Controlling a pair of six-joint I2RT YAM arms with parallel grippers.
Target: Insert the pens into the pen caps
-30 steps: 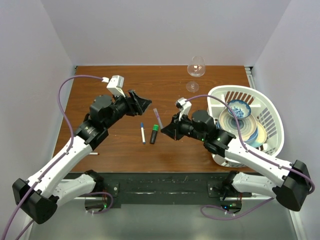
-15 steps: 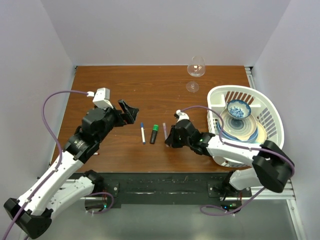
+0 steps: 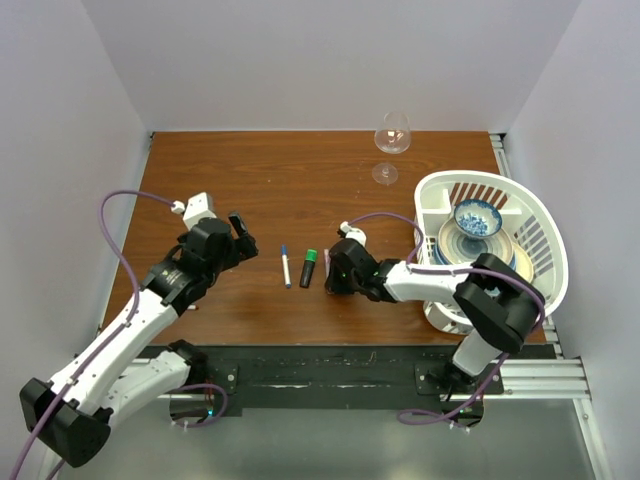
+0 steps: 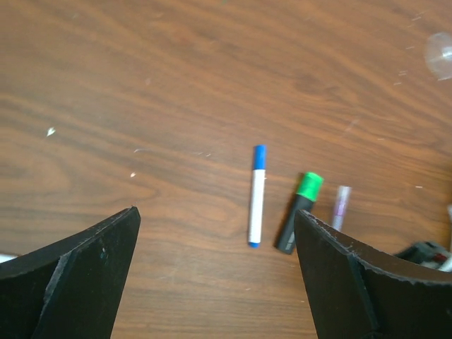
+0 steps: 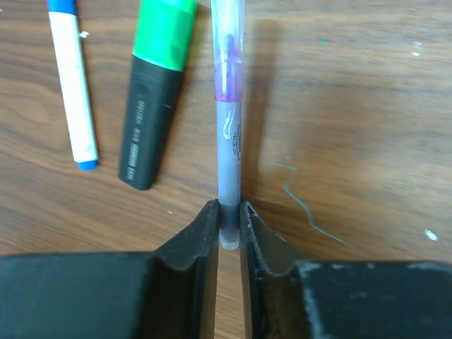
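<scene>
On the table (image 5: 367,106), my right pincer (image 5: 229,217) is nearly closed, nipping the near end of the thin grey pen (image 5: 229,141), which lies flat just beside the green-capped black marker (image 5: 152,134). My left pincer (image 4: 215,210) gapes wide, empty.

The top view looks down from high at the near edge over the whole tabletop (image 3: 250,170). The left wrist view faces down from farther up, the right from very close. All share the blue pen (image 3: 285,266), marker (image 3: 309,267) and grey pen (image 5: 227,141).
</scene>
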